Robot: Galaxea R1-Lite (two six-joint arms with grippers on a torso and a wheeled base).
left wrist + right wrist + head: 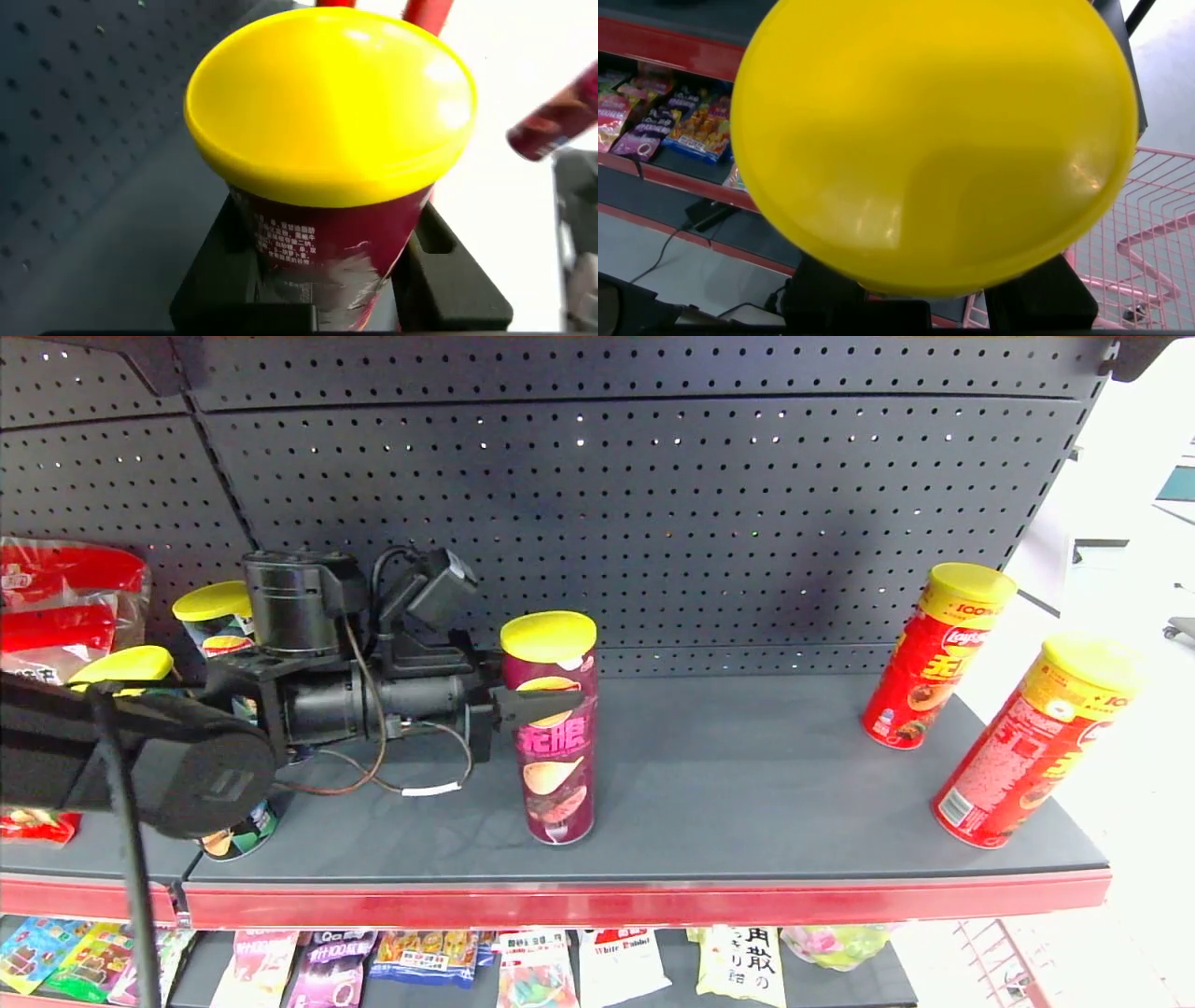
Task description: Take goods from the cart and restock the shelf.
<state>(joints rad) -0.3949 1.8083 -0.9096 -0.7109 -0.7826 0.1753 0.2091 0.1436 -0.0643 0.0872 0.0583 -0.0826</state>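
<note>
Shelf [747, 784] holds purple can [557, 775] upright, clamped near top by left tool [546, 697]; right tool [929, 303] grips yellow-lidded can [934, 140].

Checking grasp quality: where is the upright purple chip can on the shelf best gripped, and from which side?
Its cylindrical wall just under the yellow lid, claw coming in level from the robot's left. The purple can stands upright and slim; the left claw is shut there.

A shop; pegboard shelf [747, 784] stocked with crisp cans [938, 658], snack packets [616, 966].

Head view facing shelf [709, 775], each wrist view close above a can [327, 103]
</note>
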